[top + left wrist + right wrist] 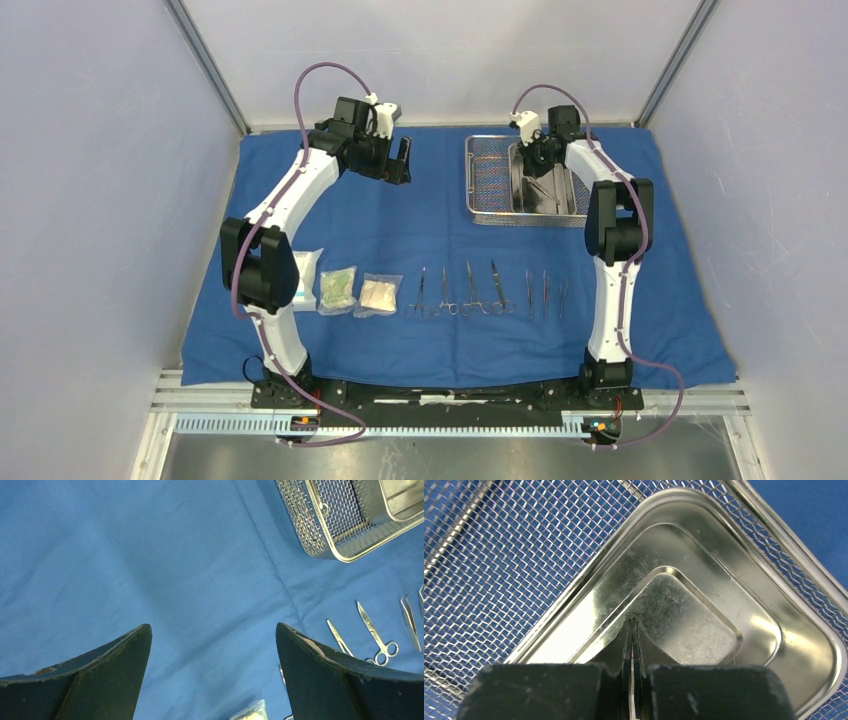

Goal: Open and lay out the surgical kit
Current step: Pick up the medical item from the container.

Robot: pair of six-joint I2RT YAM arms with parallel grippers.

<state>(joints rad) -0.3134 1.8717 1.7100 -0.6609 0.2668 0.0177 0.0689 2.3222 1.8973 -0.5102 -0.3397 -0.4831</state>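
- The blue cloth [440,230] is lying spread open and flat, carrying everything else.
- The mesh tray [488,185] is sitting at the far right of the cloth. The inner pan [545,198] is resting in the middle of the tray.
- The right fingers [624,645] are pointing down into the pan and pressing together, with their tips at or just above its floor. A thin bright line is showing in the seam between them, and I cannot tell whether it is an instrument.
- The left fingers [115,675] are standing wide apart and holding nothing. They are hovering over bare cloth at the far side, left of the tray and well apart from it.
- The slim metal instruments [470,292] are lying side by side in a row on the near part of the cloth, between the two arms. The ring-handled ones are lying to the left and the straight ones to the right.
- The three clear packets [338,290] are lying in a row just left of the instruments. The left arm is partly hiding the leftmost one.
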